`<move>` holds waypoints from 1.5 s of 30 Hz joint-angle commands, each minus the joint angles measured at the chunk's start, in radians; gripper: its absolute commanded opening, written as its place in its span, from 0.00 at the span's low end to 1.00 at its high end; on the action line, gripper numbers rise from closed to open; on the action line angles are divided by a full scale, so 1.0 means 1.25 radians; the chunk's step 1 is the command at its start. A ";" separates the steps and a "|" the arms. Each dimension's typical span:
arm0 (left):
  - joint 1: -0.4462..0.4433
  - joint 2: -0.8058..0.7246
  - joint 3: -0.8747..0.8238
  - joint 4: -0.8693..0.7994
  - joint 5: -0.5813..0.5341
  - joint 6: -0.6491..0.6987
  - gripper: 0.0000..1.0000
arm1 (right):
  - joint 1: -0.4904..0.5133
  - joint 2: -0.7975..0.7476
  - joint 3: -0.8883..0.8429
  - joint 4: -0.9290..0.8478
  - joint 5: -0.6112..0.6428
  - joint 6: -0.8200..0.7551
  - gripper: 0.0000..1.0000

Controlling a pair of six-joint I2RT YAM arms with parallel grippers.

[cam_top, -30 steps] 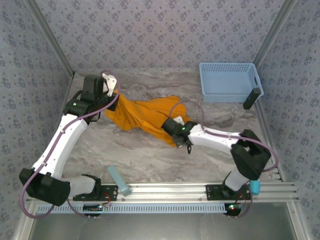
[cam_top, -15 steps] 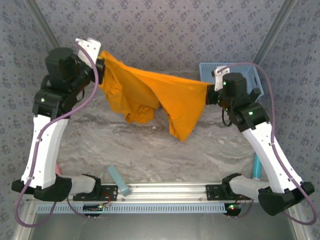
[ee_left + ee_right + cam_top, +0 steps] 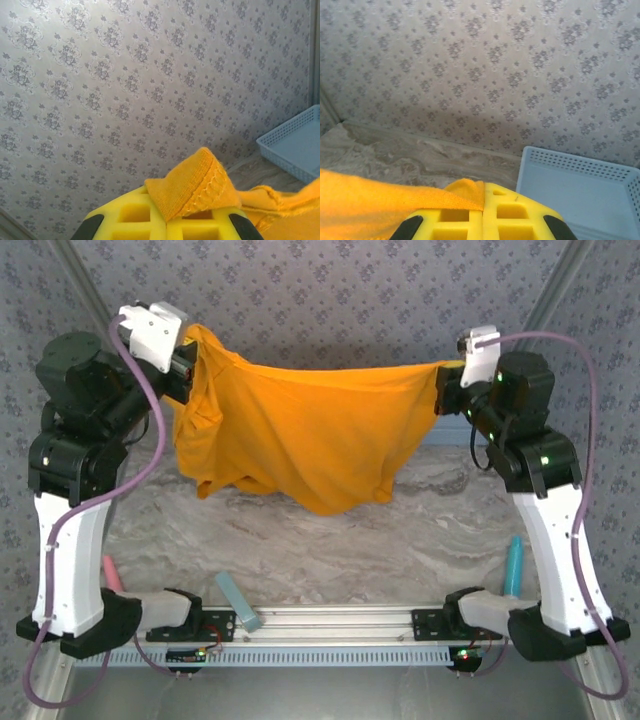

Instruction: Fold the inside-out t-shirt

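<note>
The inside-out t-shirt (image 3: 300, 435), orange-yellow, hangs stretched in the air between both arms, its lower edge sagging above the marble table. My left gripper (image 3: 188, 365) is shut on its upper left corner; a stitched hem fold (image 3: 200, 182) sticks out between the yellow fingers (image 3: 125, 220). At the upper right corner my right gripper (image 3: 445, 390) is shut on the cloth, and the shirt edge (image 3: 395, 197) runs off leftward from its yellow fingers (image 3: 520, 215). Both arms are raised high, far apart.
A light blue plastic basket (image 3: 580, 185) stands on the table at the back right, behind the right arm, and shows as a corner (image 3: 300, 147) in the left wrist view. A teal bar (image 3: 238, 601), a pink piece (image 3: 112, 573) and a teal piece (image 3: 514, 565) lie near the front rail. Patterned walls close in three sides.
Both arms have lifted the shirt off the table and pulled apart, so it went from a crumpled heap to a taut hanging spread. The grips held shut.
</note>
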 commanded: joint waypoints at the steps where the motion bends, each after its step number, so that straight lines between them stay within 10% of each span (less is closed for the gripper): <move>1: 0.012 0.080 0.021 0.041 -0.054 0.062 0.00 | -0.038 0.117 0.070 0.031 -0.002 0.052 0.00; 12: 0.095 0.345 0.416 -0.147 0.014 -0.078 0.00 | -0.051 0.279 0.291 -0.006 -0.049 0.096 0.00; 30: -0.045 -0.063 0.176 -0.143 0.172 -0.039 0.00 | 0.104 -0.171 0.098 -0.053 -0.146 0.021 0.00; 38: -0.029 0.030 0.169 -0.190 0.124 0.028 0.00 | 0.076 -0.058 0.094 -0.034 -0.099 0.040 0.00; 45: 0.134 0.196 0.025 -0.137 0.229 0.019 0.00 | 0.024 0.180 0.043 0.020 -0.107 0.092 0.00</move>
